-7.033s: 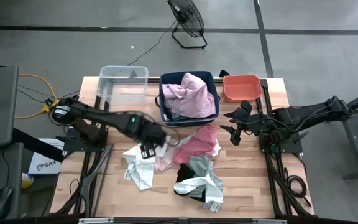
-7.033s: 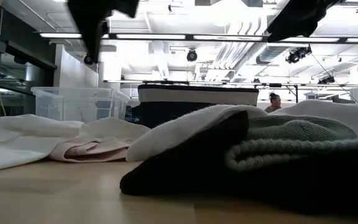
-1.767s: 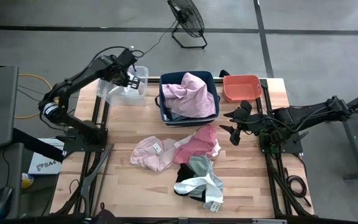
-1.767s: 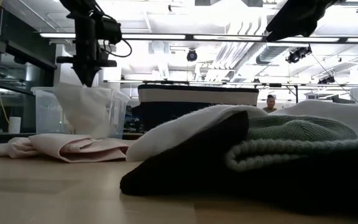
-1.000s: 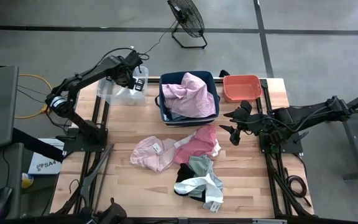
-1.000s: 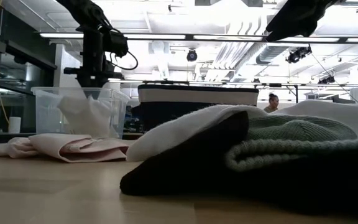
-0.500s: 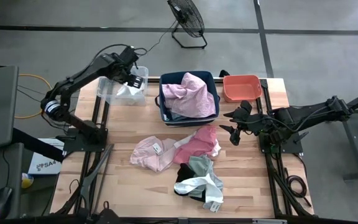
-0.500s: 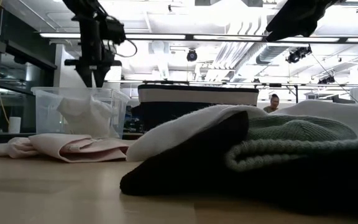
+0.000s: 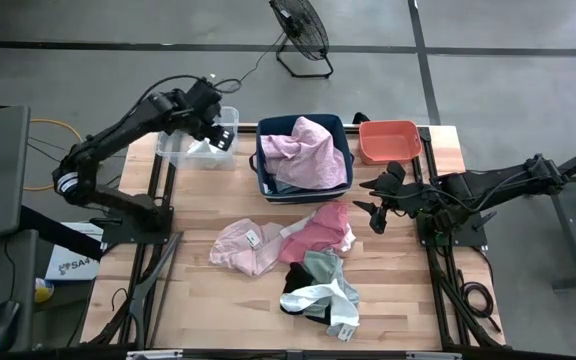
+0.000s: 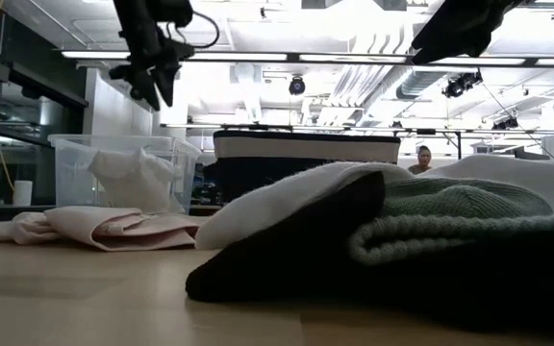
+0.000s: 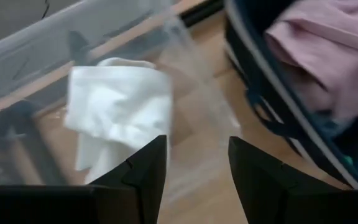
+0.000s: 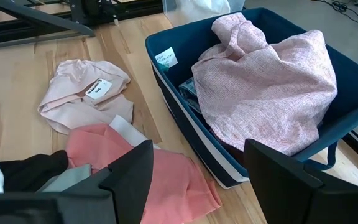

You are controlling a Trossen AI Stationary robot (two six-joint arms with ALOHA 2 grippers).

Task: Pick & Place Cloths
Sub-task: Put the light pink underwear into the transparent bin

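Left pincer (image 9: 211,130) risen, empty; white cloth (image 11: 120,118) apparently below, in clear bin (image 9: 173,150).

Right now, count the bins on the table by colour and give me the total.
Clear bin: 1
Navy bin: 1
Coral bin: 1
Total: 3

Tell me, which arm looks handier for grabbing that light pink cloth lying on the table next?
Probably the left. Its open gripper hovers over the clear bin, on the light pink cloth's side; the right gripper waits beyond the hot pink cloth.
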